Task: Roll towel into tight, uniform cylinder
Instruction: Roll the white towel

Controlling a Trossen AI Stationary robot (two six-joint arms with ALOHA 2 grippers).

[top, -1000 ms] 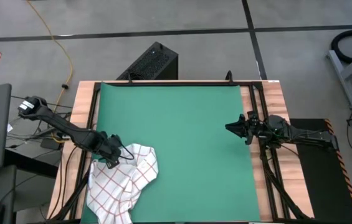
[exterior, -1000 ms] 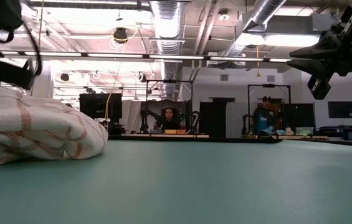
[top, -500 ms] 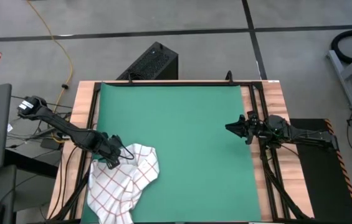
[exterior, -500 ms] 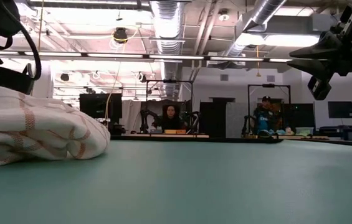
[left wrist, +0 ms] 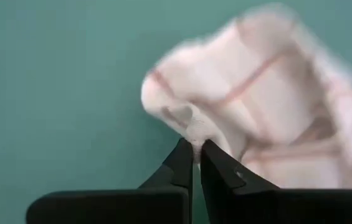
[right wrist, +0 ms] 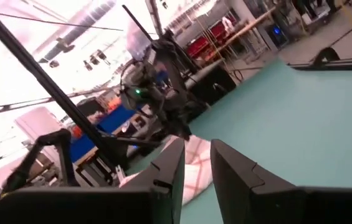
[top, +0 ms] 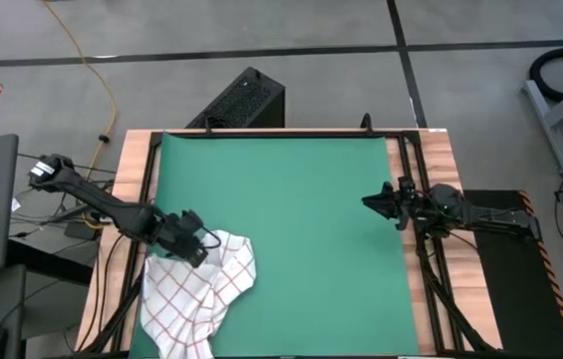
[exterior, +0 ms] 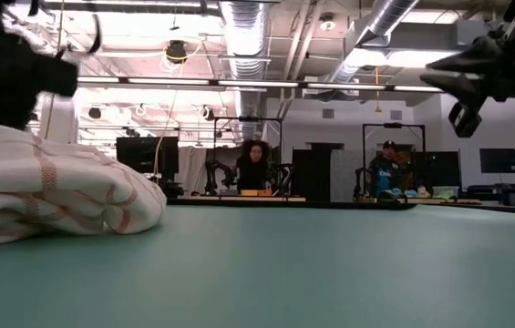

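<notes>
One left pincer (left wrist: 194,148) clamped on crumpled white red-gridded cloth towel (top: 201,289) at seven o'clock; next, spread it flat.

The left pincer (top: 199,246) sits on the rumpled white red-checked cloth towel (top: 198,295) at the green mat's (top: 291,199) near-left corner; the right pincer (top: 373,202) hovers at the mat's right edge.

Bright ceiling lights (exterior: 239,14) glare in the low view; the towel (left wrist: 275,93) blurs in the left wrist view; overhead lighting is even, shadows faint.
</notes>
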